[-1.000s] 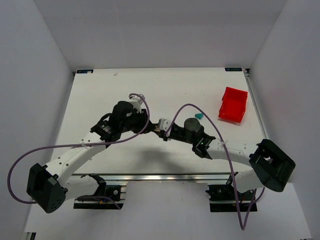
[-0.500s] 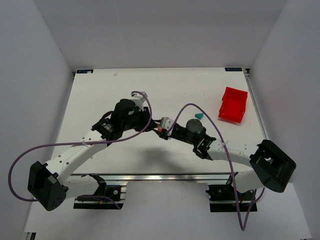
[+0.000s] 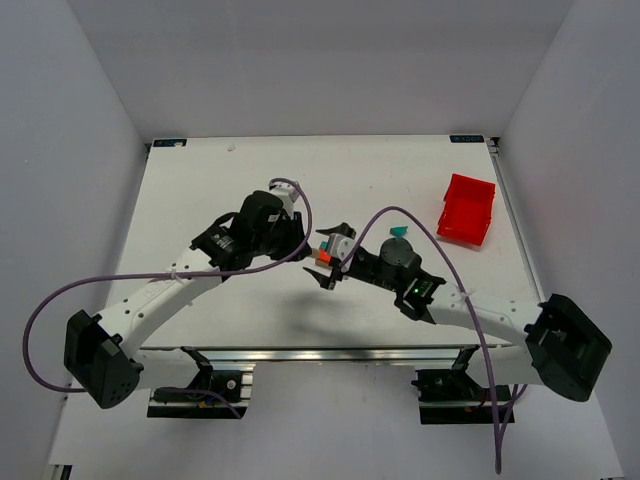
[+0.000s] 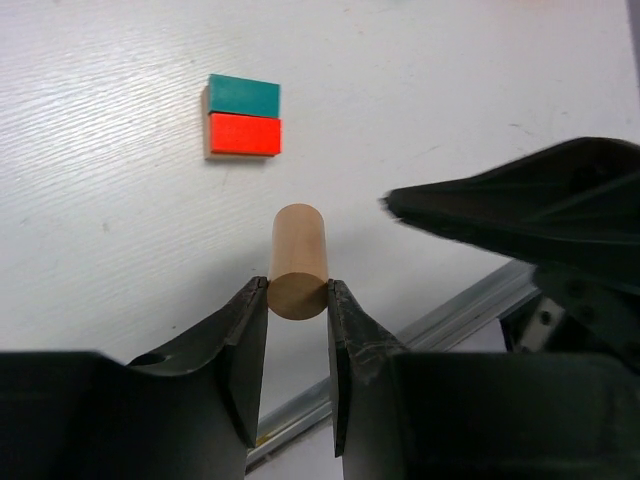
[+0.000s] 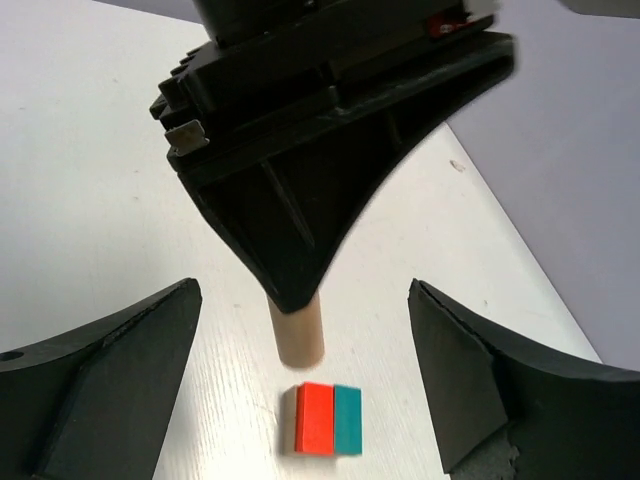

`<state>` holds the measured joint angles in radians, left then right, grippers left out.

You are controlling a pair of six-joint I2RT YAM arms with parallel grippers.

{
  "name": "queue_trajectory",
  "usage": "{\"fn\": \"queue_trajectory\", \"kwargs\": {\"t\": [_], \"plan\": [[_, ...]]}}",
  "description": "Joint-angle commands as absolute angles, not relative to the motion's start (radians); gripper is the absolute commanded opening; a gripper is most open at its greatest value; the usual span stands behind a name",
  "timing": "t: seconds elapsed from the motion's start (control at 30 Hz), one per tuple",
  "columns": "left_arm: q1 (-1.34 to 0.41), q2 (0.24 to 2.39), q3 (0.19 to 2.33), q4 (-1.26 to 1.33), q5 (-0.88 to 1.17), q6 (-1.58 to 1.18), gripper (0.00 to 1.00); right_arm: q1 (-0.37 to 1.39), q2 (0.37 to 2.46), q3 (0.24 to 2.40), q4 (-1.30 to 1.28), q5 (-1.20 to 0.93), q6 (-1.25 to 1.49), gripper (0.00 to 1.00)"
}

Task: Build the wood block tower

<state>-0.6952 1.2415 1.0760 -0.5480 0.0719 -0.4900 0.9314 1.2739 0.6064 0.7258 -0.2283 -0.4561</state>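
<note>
The left hand [image 4: 297, 290] is clamped on one tan wooden cylinder [image 4: 297, 262]. It pinches the near end between its two fingers, and the far end points at the table [image 3: 200, 190]. That end does not touch the table.

Just past the cylinder lies the wood block tower [image 4: 243, 117]. It shows one red block [image 4: 245, 135] and one teal block [image 4: 244, 96], face to face and touching. A sliver of tan wood shows along one side.

The right hand [image 5: 305, 284] faces the left one with its two fingers spread wide, gripping nothing. The cylinder sits in the gap between those fingers, with the blocks on the table below.

Both arms reach in from the near corners and meet around the middle of the table. Both arms are bent at the elbow.

A single small teal piece [image 3: 400, 232] rests beside the right arm, apart from the blocks. One red bin [image 3: 466, 208] stands near the right edge, well apart from the hands.

The blocks are nearer the table's front rail than its far edge. White walls close the table in on the left, right and far sides.
</note>
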Motion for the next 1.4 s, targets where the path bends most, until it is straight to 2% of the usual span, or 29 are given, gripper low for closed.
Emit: {"fn": "queue_trajectory", "kwargs": {"t": [0.0,0.2,0.27,0.4,0.57,0.87,1.0,1.37], "plan": [[-0.696,1.244,1.143,-0.609,-0.027,-0.459,0.0,0.931,1.171,0.624,0.615,-0.139,-0.44,0.89],[-0.696,1.339,1.23,-0.623,-0.057,-0.39,0.0,0.928,0.97,0.548,0.329,0.291,-0.143,0.89],[-0.696,1.393,1.255,-0.62,-0.052,-0.362,0.0,0.922,0.934,0.577,0.139,0.458,-0.062,0.89],[-0.696,1.502,1.344,-0.65,-0.028,-0.316,0.0,0.899,0.911,0.679,-0.174,0.652,0.115,0.89],[-0.699,1.681,1.548,-0.788,-0.018,-0.255,0.0,0.844,0.93,0.739,-0.316,0.669,0.192,0.89],[-0.707,1.859,1.765,-0.943,-0.029,-0.229,0.0,0.723,1.041,0.73,-0.269,0.626,0.187,0.89],[-0.715,1.873,1.784,-0.951,-0.029,-0.236,0.0,0.687,1.069,0.71,-0.195,0.555,0.149,0.89],[-0.742,1.916,1.772,-0.95,-0.011,-0.233,0.02,0.646,1.115,0.704,-0.172,0.548,0.098,0.89]]}}
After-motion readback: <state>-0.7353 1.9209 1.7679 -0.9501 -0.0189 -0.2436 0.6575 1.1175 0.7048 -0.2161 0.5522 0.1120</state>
